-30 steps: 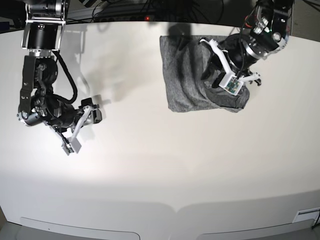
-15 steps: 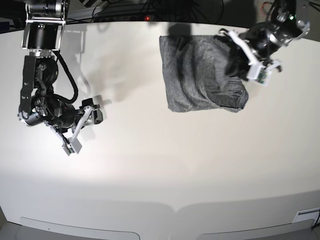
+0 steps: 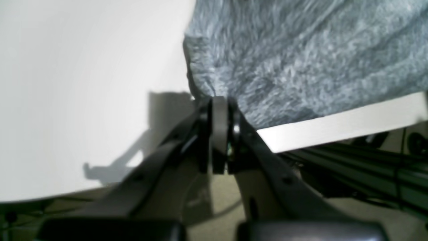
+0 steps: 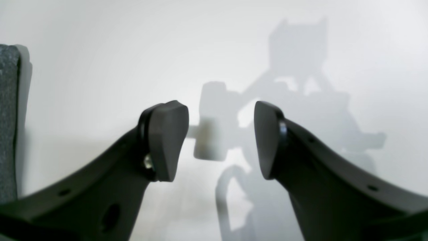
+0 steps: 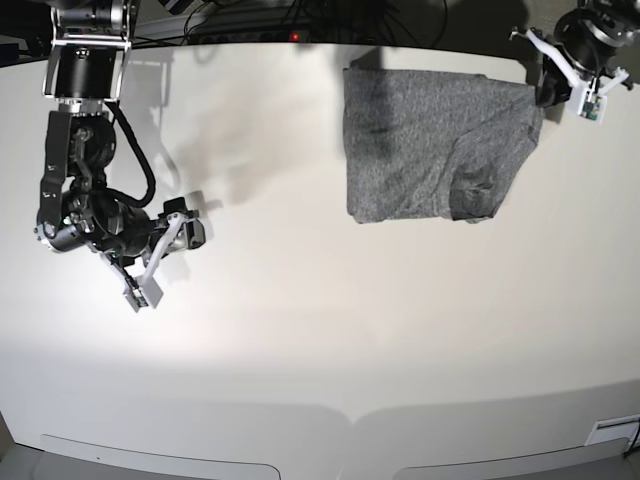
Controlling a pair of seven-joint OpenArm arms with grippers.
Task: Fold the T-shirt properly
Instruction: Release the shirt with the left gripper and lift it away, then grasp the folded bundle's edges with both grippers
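Observation:
The heather-grey T-shirt (image 5: 430, 145) lies folded into a rough rectangle at the back right of the white table. My left gripper (image 5: 543, 95) is at the shirt's far right corner, close to the table's back edge. In the left wrist view the left gripper (image 3: 219, 103) is shut, pinching the edge of the grey fabric (image 3: 301, 57). My right gripper (image 5: 145, 285) hovers over bare table at the left, far from the shirt. In the right wrist view the right gripper (image 4: 220, 137) is open and empty, and a strip of the shirt (image 4: 6, 117) shows at the left edge.
The table's back edge (image 3: 334, 124) runs right beside the left gripper, with dark cables (image 3: 367, 157) beyond it. The white tabletop (image 5: 350, 330) stretches across the front and middle. The right arm's dark body (image 5: 80, 215) stands at the far left.
My left gripper has moved back and to the right with the shirt's corner, pulling the bunched fabric out flatter and shifting the shirt to the right. The right arm has not moved.

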